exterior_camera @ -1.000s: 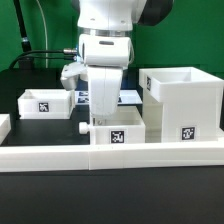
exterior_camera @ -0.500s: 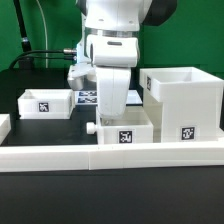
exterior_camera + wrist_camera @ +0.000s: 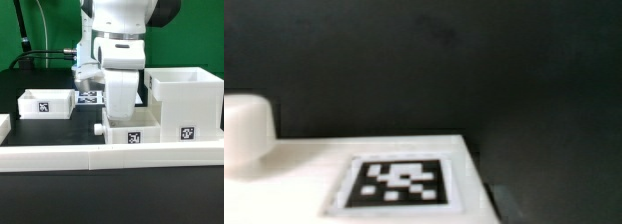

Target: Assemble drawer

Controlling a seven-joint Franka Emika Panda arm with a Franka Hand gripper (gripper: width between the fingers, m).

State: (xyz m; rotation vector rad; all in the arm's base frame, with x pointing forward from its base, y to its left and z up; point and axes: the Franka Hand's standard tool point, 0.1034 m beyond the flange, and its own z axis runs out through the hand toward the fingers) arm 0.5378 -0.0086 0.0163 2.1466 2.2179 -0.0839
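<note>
**Exterior view.** The white robot arm (image 3: 120,45) comes down from the upper centre of the frame. Its gripper (image 3: 121,110) reaches the shallow white plastic drawer tray (image 3: 140,135) at lower centre. The fingertips are hidden at the tray's far side, but the jaws are clamped on the tray. The tray stands on the black table (image 3: 40,128). It bears a black-and-white square tag (image 3: 133,137) on its near face, and a round white knob (image 3: 97,128) projects toward the exterior view's left. Just beside it, toward the exterior view's right, stands the large white cube-like plastic housing (image 3: 185,95), open at the top, with a tag low on its near face. Whether tray and housing touch cannot be settled. A second shallow white tray (image 3: 45,102), likewise tagged, lies well apart at middle left of the frame. The long low white border rail (image 3: 60,155) runs across the lower frame in front of all three parts. The marker board (image 3: 88,97) lies flat behind them, partly hidden by the arm.

**Wrist view.** The tray's white face (image 3: 313,155), its tag (image 3: 402,183) and the knob (image 3: 242,135) appear blurred against the dark table.
</note>
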